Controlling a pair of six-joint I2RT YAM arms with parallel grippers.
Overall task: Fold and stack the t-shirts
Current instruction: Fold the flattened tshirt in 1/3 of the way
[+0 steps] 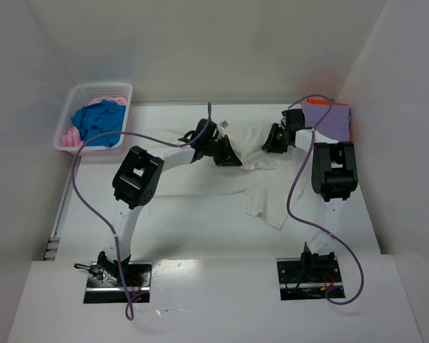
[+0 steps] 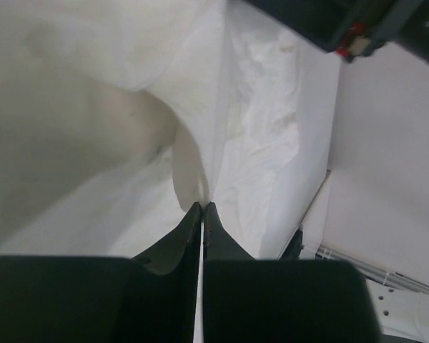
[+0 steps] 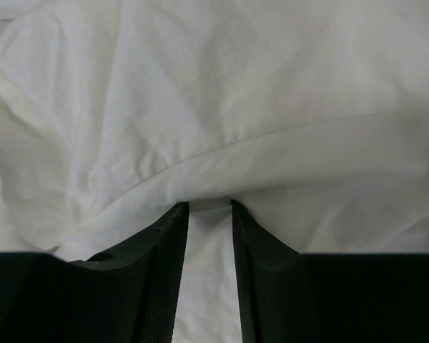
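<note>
The cream-white shirt (image 1: pixel 266 201) lies rumpled on the counter (image 1: pixel 200 225), the left hand (image 2: pixel 202 207) pressed together on its thin edge, the right hand (image 3: pixel 210 207) pinching a thicker fold. Beyond, a purple shirt (image 1: pixel 327 118) covers an orange shirt (image 1: pixel 317 98); a basket (image 1: pixel 100 87) holds a blue shirt (image 1: pixel 99 121) and a pink shirt (image 1: pixel 70 137).

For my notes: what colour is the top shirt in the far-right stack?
The top shirt is lavender; top view.

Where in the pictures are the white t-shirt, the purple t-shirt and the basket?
white t-shirt (image 1: pixel 266 201), top view, on its near corner.
purple t-shirt (image 1: pixel 327 118), top view, on its folded middle.
basket (image 1: pixel 104 86), top view, on its far rim.
</note>
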